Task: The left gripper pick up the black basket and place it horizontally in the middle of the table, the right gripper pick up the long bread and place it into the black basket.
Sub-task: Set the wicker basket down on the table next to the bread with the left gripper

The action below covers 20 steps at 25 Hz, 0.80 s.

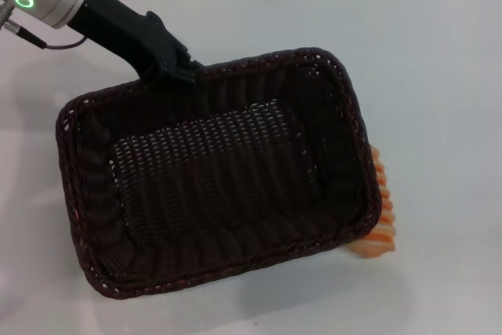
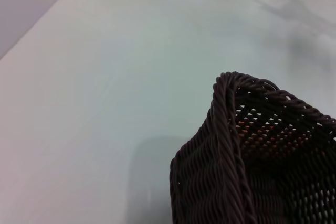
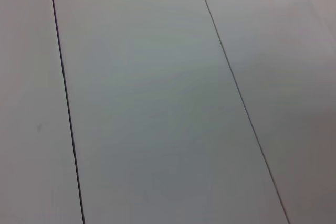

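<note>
The left gripper (image 1: 179,67) reaches in from the upper left of the head view, its silver arm with the green ring light at the frame's top left corner. Its black fingers are clamped on the far rim of the black basket (image 1: 212,170), near the basket's upper left stretch of braided edge. The basket fills the centre of the head view, skewed so that its long sides run from lower left to upper right, its open mouth facing the camera and its woven floor in plain sight. Whether it rests on the table (image 1: 439,76) or hangs just above it cannot be told.

The long bread (image 1: 380,221) lies on the table at the basket's lower right corner, mostly hidden behind the basket wall; only its orange-and-cream ridged edge shows.

In the left wrist view, a rounded corner of the basket (image 2: 252,156) stands at the lower right, over the white table (image 2: 115,77).

The right gripper appears in no view; its wrist camera shows only pale panels with thin dark seams.
</note>
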Available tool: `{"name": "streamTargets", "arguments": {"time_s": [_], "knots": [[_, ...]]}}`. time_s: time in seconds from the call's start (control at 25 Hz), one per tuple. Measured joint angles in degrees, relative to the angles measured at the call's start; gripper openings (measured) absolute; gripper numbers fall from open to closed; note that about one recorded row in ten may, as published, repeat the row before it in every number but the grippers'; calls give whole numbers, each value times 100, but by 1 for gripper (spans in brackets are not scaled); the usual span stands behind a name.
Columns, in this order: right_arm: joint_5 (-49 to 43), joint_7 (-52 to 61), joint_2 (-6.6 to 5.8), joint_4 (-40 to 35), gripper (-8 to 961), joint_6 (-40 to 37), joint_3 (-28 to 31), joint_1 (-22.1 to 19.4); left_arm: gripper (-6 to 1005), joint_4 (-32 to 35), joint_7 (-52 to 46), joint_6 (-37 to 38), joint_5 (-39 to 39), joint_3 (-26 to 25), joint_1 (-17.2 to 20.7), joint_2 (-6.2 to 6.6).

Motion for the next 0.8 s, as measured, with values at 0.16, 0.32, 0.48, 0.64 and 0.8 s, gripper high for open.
{"name": "streamTargets", "arguments": {"time_s": [0.16,0.32,0.48,0.64,0.8], "knots": [[-3,0,0,-6,800,0,-2,-34,196,-147,65,19,92,59,108,-140],[-5,0,0,-11,798,0,-7,-51,196,-404,153,25,219,577,315,-295],[-5,0,0,-6,797,-1,-41,-46,195,-520,161,29,245,815,393,-352],[-5,0,-4,-6,795,-2,-118,-28,195,-533,156,39,252,804,401,-357],[-5,0,-6,-12,793,-5,-125,-25,192,-543,152,26,258,859,402,-417]]}}
